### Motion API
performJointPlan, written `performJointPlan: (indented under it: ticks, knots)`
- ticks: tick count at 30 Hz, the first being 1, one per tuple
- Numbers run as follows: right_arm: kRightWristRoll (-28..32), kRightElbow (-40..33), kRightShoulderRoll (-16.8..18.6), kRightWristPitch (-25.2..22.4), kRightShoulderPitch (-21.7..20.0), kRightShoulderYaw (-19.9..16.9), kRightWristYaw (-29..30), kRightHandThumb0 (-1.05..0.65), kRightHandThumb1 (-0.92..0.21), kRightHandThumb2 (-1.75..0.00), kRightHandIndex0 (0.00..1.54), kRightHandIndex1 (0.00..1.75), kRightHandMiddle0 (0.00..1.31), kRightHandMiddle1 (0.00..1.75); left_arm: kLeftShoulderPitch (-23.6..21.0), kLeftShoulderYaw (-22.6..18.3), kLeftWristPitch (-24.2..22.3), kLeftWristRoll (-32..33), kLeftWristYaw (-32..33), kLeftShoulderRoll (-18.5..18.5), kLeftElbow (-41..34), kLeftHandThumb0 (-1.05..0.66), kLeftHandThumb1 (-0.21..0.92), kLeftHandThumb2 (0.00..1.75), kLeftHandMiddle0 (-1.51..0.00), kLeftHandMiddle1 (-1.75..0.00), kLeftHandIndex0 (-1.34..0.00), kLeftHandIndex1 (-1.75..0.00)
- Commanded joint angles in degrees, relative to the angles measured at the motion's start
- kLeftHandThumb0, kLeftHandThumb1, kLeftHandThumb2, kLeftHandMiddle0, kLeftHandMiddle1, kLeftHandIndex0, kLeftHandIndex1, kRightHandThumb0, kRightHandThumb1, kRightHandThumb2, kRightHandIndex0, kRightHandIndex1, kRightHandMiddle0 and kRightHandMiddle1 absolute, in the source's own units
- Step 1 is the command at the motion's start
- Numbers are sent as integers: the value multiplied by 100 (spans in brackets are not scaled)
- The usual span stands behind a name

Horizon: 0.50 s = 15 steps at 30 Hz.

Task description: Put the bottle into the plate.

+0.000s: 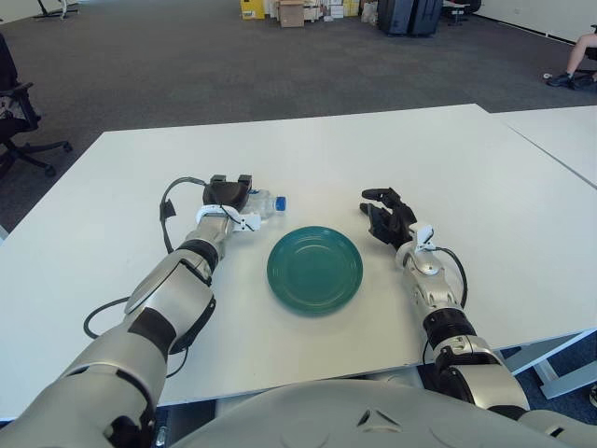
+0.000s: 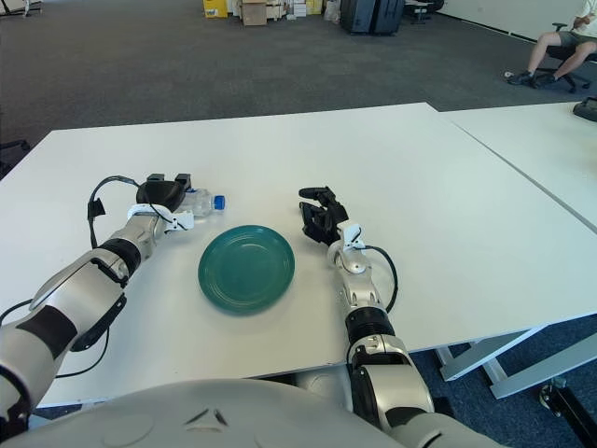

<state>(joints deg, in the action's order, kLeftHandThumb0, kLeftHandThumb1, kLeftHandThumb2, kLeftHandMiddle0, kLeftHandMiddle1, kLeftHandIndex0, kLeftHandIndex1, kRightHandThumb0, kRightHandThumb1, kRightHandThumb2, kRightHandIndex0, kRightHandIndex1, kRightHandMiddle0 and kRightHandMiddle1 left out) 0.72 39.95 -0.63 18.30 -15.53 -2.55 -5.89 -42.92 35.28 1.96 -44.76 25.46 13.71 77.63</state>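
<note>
A clear plastic bottle [image 1: 265, 200] with a blue cap lies on its side on the white table [image 1: 373, 149], just left of and behind the green plate [image 1: 315, 269]. My left hand [image 1: 229, 192] sits over the bottle's base end with its fingers curled around it; the cap end sticks out to the right, toward the plate. The bottle's base is hidden by the hand. Holding nothing, my right hand [image 1: 386, 215] shows to the right of the plate with its fingers relaxed.
A black cable [image 1: 169, 198] loops beside my left wrist. A second white table [image 1: 560, 131] adjoins on the right. Beyond the far edge lies carpeted floor, with an office chair [image 1: 19, 112] at the left.
</note>
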Motion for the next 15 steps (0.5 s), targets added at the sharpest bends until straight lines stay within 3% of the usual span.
performJointPlan:
  ticks: [1,5,15]
  knots:
    - [32,29,-35,-11,11,-1,-45,-44,-69,-87,41,47,28,119,216,-12,54,34,-127,-20,96,-1,19,145,-63,-168,-59,-175]
    - [-2,5,-47,-126,-6,9,-6,-44,-68,-87,40,48,28,119,218,-30,115,30,-111,6,90,0,23,141,-57,-171,-56,-175]
    - [-15,4,-52,-170,-21,15,28,-45,-68,-86,40,50,26,117,146,-105,238,64,-26,141,62,0,20,145,-59,-172,-58,-175]
